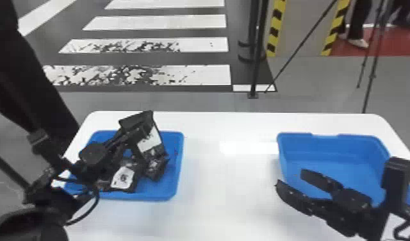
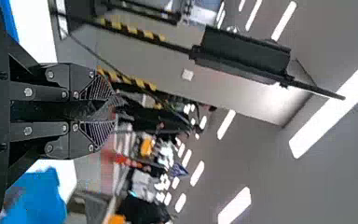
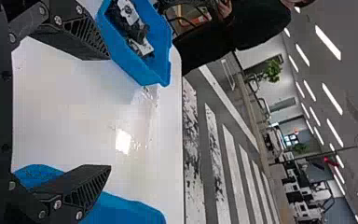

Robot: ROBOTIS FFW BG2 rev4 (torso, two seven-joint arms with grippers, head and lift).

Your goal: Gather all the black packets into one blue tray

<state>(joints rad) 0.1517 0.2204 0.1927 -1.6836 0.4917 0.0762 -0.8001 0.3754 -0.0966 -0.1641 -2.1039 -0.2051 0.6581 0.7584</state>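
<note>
In the head view my left gripper is over the left blue tray, shut on a black packet whose white label faces outward. Other black packets lie heaped in that tray, partly behind the arm. The left wrist view has my left gripper with its fingers close together on a thin dark edge. My right gripper stands open over the near left side of the right blue tray. In the right wrist view, nothing is between the spread fingers of my right gripper; packets lie in the left tray beyond.
Both trays stand on a white table, with a wide stretch of tabletop between them. Behind the far edge are a black stand and striped floor markings. A person is beside the table's left side.
</note>
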